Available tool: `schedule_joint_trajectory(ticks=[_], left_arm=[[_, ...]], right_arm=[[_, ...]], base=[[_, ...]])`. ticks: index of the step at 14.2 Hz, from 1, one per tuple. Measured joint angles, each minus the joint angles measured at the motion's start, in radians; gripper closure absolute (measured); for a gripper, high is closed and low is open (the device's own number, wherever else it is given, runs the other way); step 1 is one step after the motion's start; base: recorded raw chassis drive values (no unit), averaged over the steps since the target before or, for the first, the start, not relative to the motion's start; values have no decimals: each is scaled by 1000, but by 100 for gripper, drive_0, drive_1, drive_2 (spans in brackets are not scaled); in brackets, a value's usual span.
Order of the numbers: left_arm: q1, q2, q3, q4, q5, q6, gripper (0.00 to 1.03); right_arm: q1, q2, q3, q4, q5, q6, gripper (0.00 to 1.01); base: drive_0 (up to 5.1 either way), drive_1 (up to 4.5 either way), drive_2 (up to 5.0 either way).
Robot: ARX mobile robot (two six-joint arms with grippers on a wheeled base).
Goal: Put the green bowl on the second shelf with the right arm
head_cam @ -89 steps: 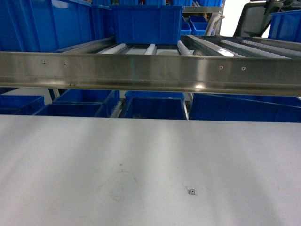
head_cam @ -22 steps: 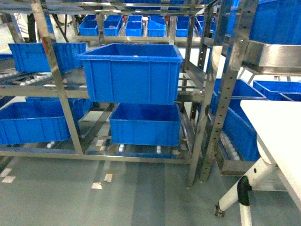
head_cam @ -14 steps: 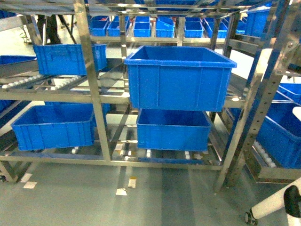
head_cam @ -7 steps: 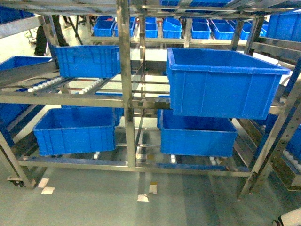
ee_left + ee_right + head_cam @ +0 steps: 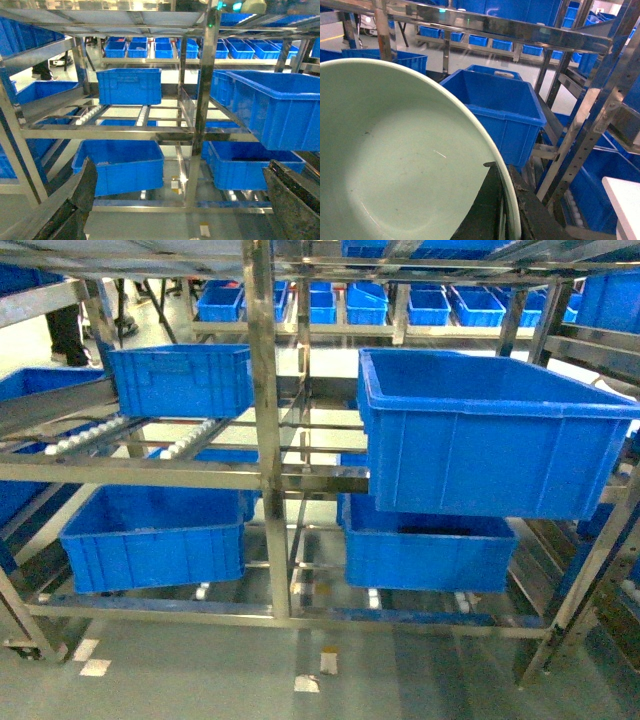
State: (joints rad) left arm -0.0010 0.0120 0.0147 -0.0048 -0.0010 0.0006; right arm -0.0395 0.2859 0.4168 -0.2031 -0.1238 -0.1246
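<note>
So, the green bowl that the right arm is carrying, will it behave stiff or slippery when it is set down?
The green bowl looks rigid: its rim keeps a clean curve where the right end effector pinches it. Its glossy surface suggests it could slip in that edge grip. It seems empty, so probably light.

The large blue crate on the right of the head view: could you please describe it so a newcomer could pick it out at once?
Start at the steel rack filling the head view and find its upright post near the middle. Right of that post, on the middle level, sits the large blue crate, directly above a lower crate. It looks the largest crate in view, and its front overhangs the rack's rail.
</note>
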Motion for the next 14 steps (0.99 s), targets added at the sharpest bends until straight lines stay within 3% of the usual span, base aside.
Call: schedule_joint_trajectory(ticks=[14], left_arm=[[0,0,0,-2,0,0,5]], right_arm=[[0,1,0,-2,0,0,99]], base=[[4,436,-429]])
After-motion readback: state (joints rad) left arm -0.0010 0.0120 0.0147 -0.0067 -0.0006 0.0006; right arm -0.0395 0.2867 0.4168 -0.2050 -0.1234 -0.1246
